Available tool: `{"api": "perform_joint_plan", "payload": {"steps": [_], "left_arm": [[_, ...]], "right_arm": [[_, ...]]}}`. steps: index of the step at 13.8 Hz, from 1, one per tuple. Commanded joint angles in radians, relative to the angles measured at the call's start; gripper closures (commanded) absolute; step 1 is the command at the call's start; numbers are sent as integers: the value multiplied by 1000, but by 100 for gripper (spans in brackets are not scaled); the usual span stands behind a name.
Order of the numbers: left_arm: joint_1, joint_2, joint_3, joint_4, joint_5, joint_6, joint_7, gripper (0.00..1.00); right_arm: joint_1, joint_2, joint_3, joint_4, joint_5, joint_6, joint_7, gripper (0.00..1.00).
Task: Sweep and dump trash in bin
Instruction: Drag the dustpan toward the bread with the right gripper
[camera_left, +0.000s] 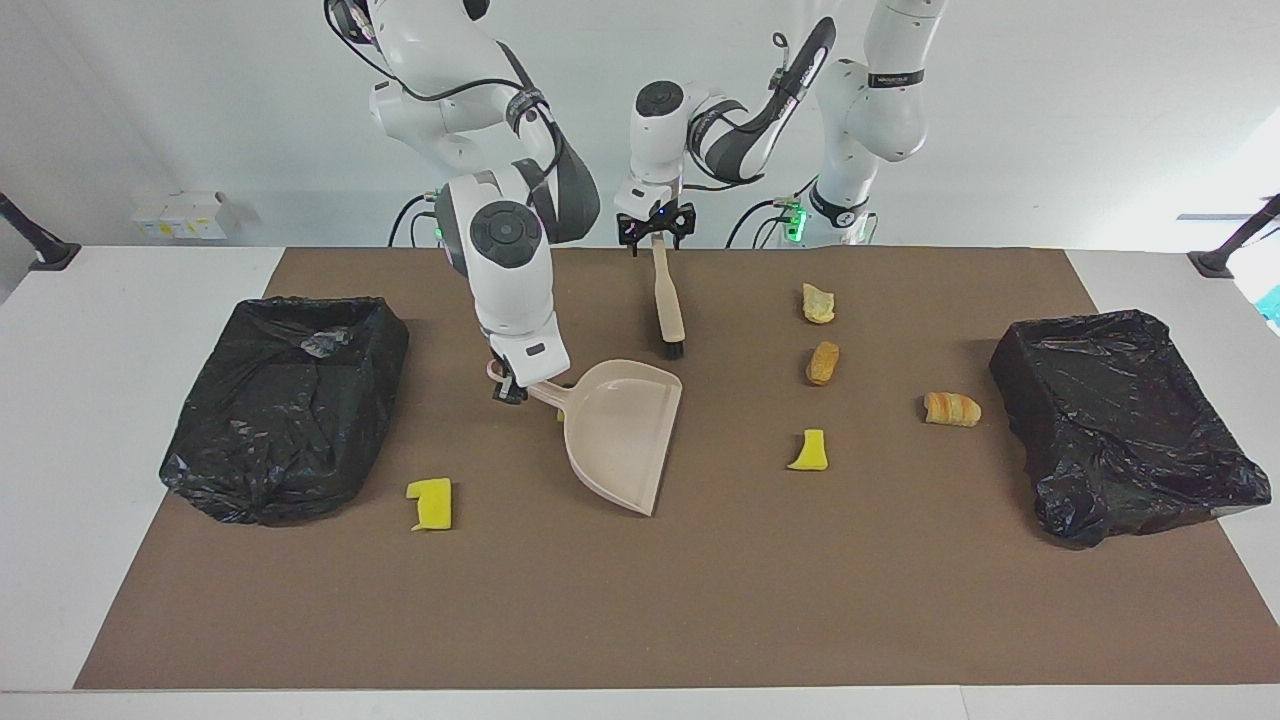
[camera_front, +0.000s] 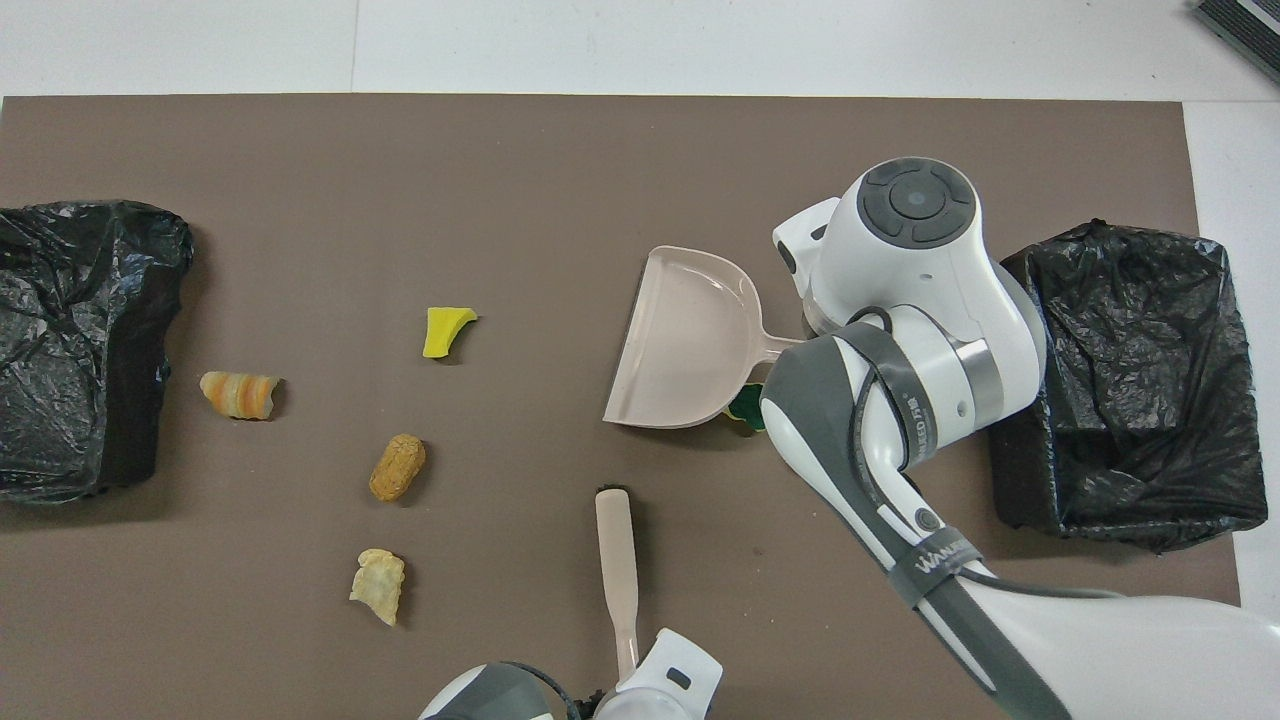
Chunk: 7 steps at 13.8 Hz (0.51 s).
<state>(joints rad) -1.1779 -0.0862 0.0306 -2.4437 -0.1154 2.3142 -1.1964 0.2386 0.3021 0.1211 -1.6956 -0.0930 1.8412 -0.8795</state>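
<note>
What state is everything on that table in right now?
Dustpan: empty, tipped, held by its handle in the right hand.
Brush: lying down, left hand at its handle end.
Bin at the right arm's end: open, black-lined.
Bin at the left arm's end: open, black-lined.
Scraps: loose, none in the dustpan.
</note>
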Motion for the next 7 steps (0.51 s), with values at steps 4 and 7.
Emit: {"api": "perform_joint_plan", "payload": {"steps": [4,7], "left_arm": [[-5,-47,17,8,23,-51,15,91],[36,-78,20,63,55,-195,23,100]], "right_arm": [[-2,-44,3,-49,1,-3,-35,100],[-4,-43,3,-47,1,-2,-39,100]]}}
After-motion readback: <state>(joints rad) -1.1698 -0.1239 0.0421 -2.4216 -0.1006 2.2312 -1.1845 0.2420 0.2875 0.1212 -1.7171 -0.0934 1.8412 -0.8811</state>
